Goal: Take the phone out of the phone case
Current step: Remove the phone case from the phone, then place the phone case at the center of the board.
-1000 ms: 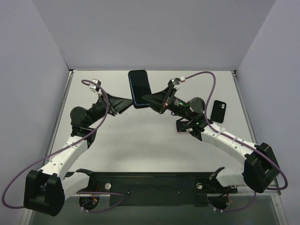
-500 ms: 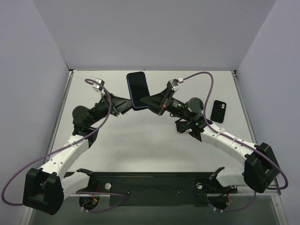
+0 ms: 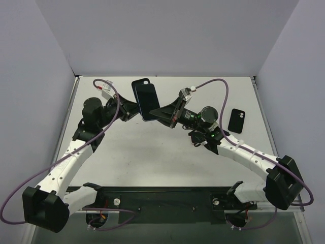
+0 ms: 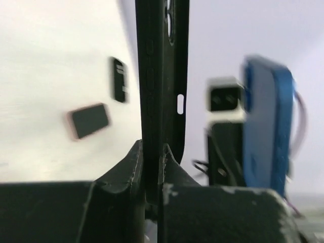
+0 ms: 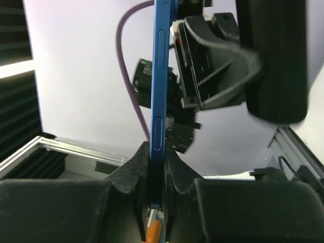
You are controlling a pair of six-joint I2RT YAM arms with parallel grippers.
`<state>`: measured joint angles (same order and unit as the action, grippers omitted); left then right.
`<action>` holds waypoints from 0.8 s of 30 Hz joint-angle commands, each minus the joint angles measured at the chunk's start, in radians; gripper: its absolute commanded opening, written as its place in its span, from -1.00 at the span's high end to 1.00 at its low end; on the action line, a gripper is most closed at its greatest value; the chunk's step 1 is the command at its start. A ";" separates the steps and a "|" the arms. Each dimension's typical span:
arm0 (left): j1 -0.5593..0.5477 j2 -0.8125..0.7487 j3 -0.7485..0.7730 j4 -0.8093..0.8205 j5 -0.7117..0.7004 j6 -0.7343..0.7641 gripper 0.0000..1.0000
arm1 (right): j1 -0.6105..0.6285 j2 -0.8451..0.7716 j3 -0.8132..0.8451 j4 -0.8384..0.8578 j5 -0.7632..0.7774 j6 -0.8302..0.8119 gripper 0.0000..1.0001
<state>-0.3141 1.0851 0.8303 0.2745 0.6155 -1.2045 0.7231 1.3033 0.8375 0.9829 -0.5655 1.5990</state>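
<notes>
1. My left gripper (image 4: 152,152) is closed tight on the bottom edge of the black phone case (image 4: 154,76). The case stands straight up out of the jaws, edge-on to my left wrist camera.
2. Camera cutout of the phone case is at the end far from my left gripper, and a small slot shows on its side.
3. My right gripper (image 5: 156,152) is clamped narrow on the lower end of the blue phone (image 5: 162,76). The phone is upright above the jaws, with its side buttons facing the right wrist camera.
4. The phone is out of the case. In the left wrist view it is just beside the case on its right, with a gap between them.
5. From the top view both grippers are held up off the surface (image 3: 152,152), pointing at each other, with the phone and case between them.
6. A spare black case (image 3: 236,120) lies flat on the surface, well apart from my right gripper, out past the right forearm.
7. A pink-edged dark rectangle (image 4: 89,120) lies flat on the surface under my right arm. I cannot tell whether it is a phone or a case.
</notes>
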 commanded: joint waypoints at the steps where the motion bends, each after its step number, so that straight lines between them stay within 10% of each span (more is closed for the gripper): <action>1: 0.052 -0.028 0.159 -0.610 -0.388 0.294 1.00 | -0.014 -0.102 0.041 -0.136 -0.010 -0.196 1.00; 8: 0.246 0.004 0.058 -0.801 -0.553 0.486 1.00 | -0.123 -0.104 0.176 -0.869 0.168 -0.785 1.00; 17: 0.484 -0.135 -0.213 -0.799 -0.632 0.461 0.99 | -0.280 0.158 0.256 -0.909 0.204 -1.030 1.00; 18: 0.503 -0.170 -0.239 -0.808 -0.648 0.429 0.71 | -0.290 0.207 0.258 -0.874 0.181 -1.019 1.00; 20: 0.507 -0.191 -0.253 -0.860 -0.701 0.361 -0.64 | -0.313 0.282 0.278 -0.843 0.145 -1.008 1.00; 24: 0.507 -0.189 -0.241 -0.949 -0.706 0.280 -0.75 | -0.332 0.427 0.372 -0.803 0.107 -0.999 1.00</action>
<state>0.1871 0.9043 0.5644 -0.6064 -0.0410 -0.8291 0.4023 1.6596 1.0767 0.0731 -0.3866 0.6258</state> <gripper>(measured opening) 0.868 0.064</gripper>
